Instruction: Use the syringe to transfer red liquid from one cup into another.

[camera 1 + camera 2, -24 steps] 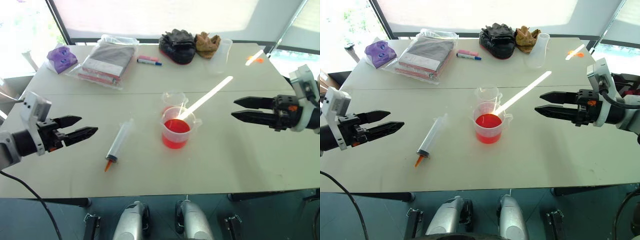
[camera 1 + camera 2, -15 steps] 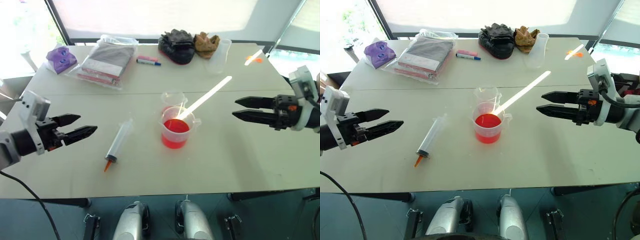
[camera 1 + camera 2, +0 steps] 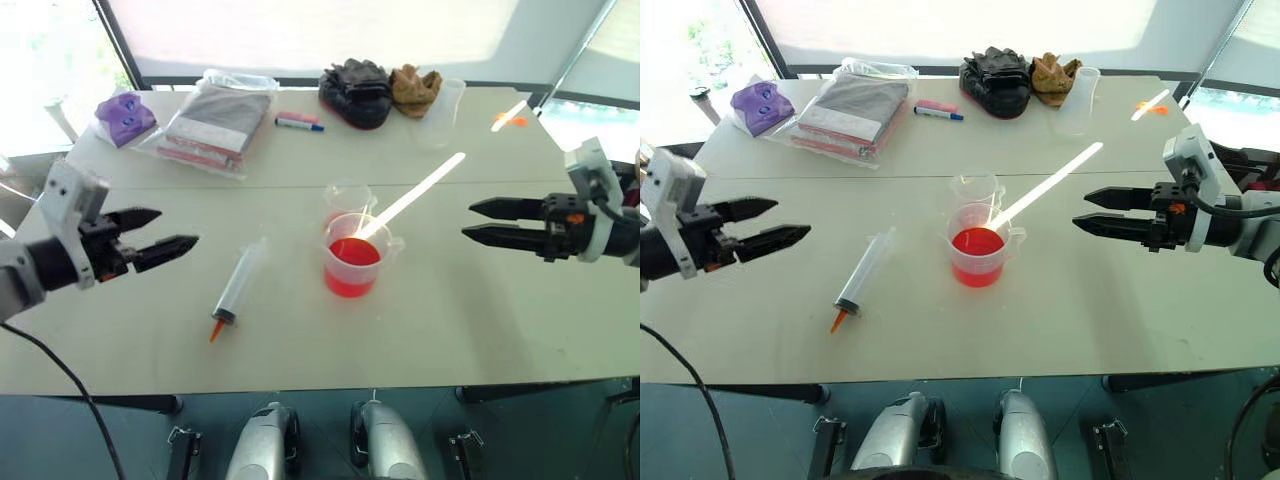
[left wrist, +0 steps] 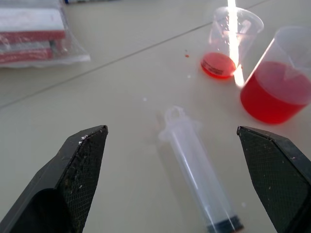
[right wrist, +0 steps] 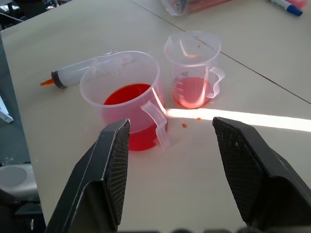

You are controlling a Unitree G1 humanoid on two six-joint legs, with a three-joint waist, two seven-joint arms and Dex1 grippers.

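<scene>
My left hand (image 3: 180,232) hovered released over the pale desk (image 3: 480,300), aimed at the large clear plastic syringe (image 3: 238,285) lying just beside the wide handled beaker of red liquid (image 3: 352,266); my right hand (image 3: 478,222), seemingly parted, waited empty.

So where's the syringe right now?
The syringe lies flat on the table, untouched, to the robot's left of the larger beaker of red liquid, orange tip toward the near edge, between that beaker and the left gripper.
</scene>
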